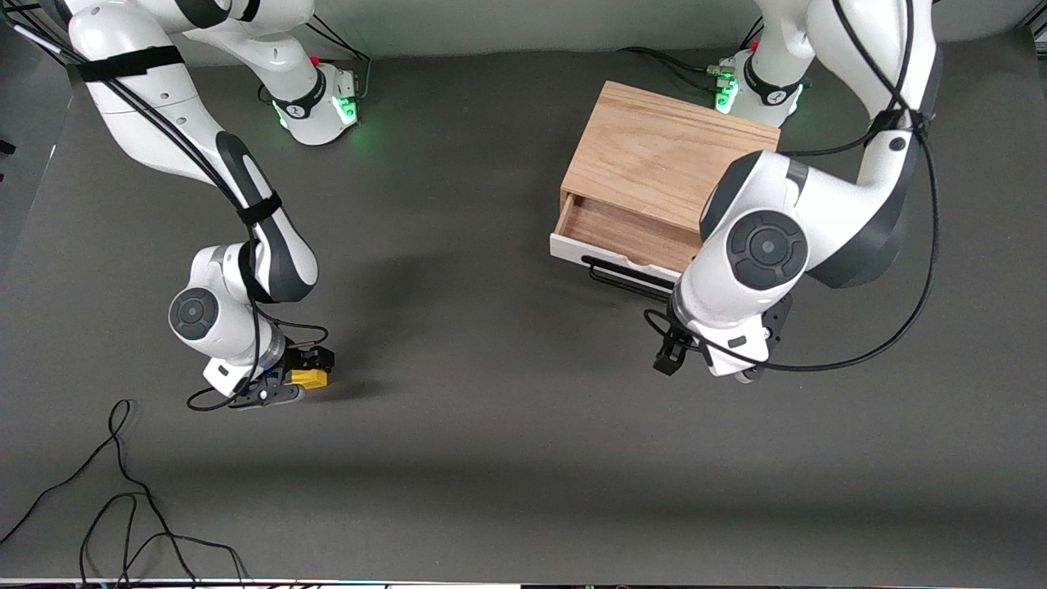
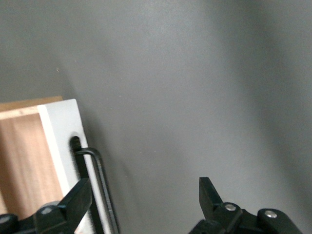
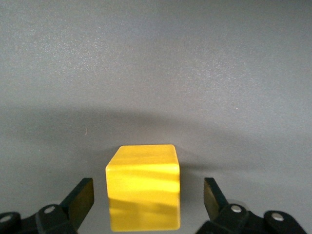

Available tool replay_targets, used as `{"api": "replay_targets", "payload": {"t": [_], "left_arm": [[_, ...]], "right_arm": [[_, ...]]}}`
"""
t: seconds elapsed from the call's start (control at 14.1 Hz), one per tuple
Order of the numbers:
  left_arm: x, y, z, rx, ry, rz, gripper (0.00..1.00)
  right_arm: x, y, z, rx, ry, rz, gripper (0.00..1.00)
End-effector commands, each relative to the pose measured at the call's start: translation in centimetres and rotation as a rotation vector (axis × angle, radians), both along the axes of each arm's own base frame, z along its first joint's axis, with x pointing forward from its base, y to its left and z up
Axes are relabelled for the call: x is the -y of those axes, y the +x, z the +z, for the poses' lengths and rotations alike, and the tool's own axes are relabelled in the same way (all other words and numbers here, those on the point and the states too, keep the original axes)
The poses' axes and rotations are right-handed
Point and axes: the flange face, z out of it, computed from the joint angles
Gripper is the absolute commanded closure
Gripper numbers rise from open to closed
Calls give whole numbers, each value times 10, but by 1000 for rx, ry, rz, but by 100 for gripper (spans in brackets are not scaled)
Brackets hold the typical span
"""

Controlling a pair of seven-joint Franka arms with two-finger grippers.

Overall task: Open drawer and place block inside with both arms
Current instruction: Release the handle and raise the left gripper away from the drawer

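The yellow block (image 1: 309, 377) rests on the dark table toward the right arm's end. My right gripper (image 1: 313, 368) is low around it and open: in the right wrist view the block (image 3: 143, 187) sits between the fingers with a gap on each side. The drawer (image 1: 622, 233) of the oak cabinet (image 1: 662, 155) is pulled partly out and shows its brown inside. My left gripper (image 1: 672, 353) is open just in front of the black handle (image 1: 630, 278). In the left wrist view the handle (image 2: 100, 180) and the white front (image 2: 61, 131) lie by one finger (image 2: 78, 200), not gripped.
Loose black cables (image 1: 123, 491) lie on the table near the front camera at the right arm's end. The arm bases (image 1: 319, 106) stand along the table's back edge. The left arm's wrist (image 1: 765, 245) hangs over the drawer's corner.
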Motion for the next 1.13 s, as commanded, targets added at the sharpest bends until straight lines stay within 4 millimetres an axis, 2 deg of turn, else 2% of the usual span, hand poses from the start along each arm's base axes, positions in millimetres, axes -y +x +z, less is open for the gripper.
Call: {"api": "replay_targets", "payload": {"t": [0.0, 0.14, 0.28, 0.43, 0.5, 0.71, 0.85, 0.92, 0.99, 1.06], "left_arm": [[-24, -4, 21, -19, 17, -49, 1], [-25, -3, 19, -22, 18, -49, 1], [-27, -4, 24, -16, 22, -85, 1], [-36, -13, 57, 6, 16, -251, 1], [-45, -20, 69, -24, 22, -334, 1], [-96, -29, 113, -44, 15, -497, 1], [-123, -32, 138, -55, -1, -671, 1], [-137, -32, 143, -69, -12, -751, 1], [-148, -30, 149, -64, -20, -819, 1], [-150, -29, 149, -64, -25, -861, 1]], "right_arm": [[2, 0, 6, 9, 5, 26, 11], [3, 2, 10, 17, 6, 36, 36], [0, 12, 21, 43, 8, 37, 57], [-3, 17, 27, 35, 11, 26, 74], [-5, 21, 33, 21, 12, 21, 80], [-9, 33, 54, -7, 15, 9, 84], [-21, 38, 69, -32, 21, -24, 84], [-36, 40, 80, -48, 26, -48, 84], [-64, 41, 96, -62, 31, -61, 84], [-85, 42, 112, -75, 30, -89, 84]]}}
